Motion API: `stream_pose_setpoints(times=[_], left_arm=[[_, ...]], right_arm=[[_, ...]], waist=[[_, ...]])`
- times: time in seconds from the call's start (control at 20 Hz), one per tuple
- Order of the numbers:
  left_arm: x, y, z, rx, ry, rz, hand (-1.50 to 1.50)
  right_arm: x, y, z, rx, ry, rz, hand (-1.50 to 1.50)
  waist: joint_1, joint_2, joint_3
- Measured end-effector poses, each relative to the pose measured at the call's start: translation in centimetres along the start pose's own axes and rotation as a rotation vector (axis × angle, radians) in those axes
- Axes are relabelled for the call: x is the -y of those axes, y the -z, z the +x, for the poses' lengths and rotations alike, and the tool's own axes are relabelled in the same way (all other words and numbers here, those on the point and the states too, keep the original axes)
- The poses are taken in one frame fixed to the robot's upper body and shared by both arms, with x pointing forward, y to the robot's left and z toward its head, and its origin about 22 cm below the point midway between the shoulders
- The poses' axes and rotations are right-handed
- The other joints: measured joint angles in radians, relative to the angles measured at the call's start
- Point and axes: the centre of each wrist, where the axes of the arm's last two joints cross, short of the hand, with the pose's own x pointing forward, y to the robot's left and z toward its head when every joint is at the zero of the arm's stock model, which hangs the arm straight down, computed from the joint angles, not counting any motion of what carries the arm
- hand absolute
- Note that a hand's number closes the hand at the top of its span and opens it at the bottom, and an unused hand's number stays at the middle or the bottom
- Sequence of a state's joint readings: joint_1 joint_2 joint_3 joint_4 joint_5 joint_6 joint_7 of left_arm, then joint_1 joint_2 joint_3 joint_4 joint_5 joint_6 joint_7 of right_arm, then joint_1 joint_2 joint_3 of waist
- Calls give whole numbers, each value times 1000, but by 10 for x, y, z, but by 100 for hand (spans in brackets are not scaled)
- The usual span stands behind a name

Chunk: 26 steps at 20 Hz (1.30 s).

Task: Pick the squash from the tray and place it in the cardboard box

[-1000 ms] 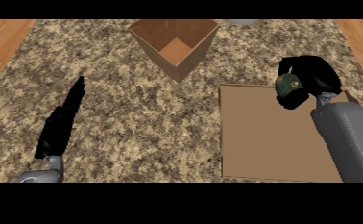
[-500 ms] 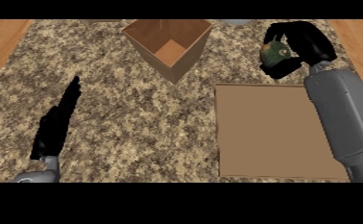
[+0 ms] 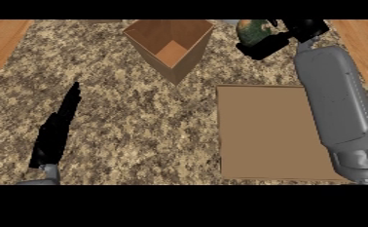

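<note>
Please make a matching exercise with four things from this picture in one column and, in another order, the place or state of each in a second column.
1. squash
2. cardboard box
3. tray
4. left hand

a. flat on the counter, nothing on it
b. open, resting at the lower left
c. held in the right hand
d. open at the top, nothing visible inside

Pairs: 1-c, 2-d, 3-a, 4-b

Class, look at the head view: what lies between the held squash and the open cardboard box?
In the head view, only bare speckled counter separates the squash, held in the right hand, from the cardboard box.
</note>
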<state>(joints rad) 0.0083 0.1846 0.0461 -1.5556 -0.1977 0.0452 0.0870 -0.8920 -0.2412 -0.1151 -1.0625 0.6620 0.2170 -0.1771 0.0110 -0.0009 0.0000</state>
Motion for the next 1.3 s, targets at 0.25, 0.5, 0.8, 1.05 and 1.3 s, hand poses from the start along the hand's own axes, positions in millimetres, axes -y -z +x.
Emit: stream_pose_setpoints(times=[0.25, 0.5, 0.8, 1.05, 1.3], left_arm=[[-1, 2, 6, 2, -2, -4, 0], [-1, 5, 3, 10, -7, -5, 0], [7, 6, 11, 19, -5, -23, 0], [6, 9, 14, 29, 5, -30, 0], [8, 10, 20, 47, 4, -47, 0]], right_arm=[[-7, 31, 43, 17, 21, 15, 150], [-20, 62, 72, -5, 11, 37, 150], [-55, 88, 91, -49, -3, 94, 150], [-83, 95, 88, -96, -21, 144, 150], [-105, 93, 80, -189, -34, 170, -150]], waist=[[1, 1, 0], [8, 4, 0], [25, 11, -1], [36, 15, -1], [63, 23, -1]])
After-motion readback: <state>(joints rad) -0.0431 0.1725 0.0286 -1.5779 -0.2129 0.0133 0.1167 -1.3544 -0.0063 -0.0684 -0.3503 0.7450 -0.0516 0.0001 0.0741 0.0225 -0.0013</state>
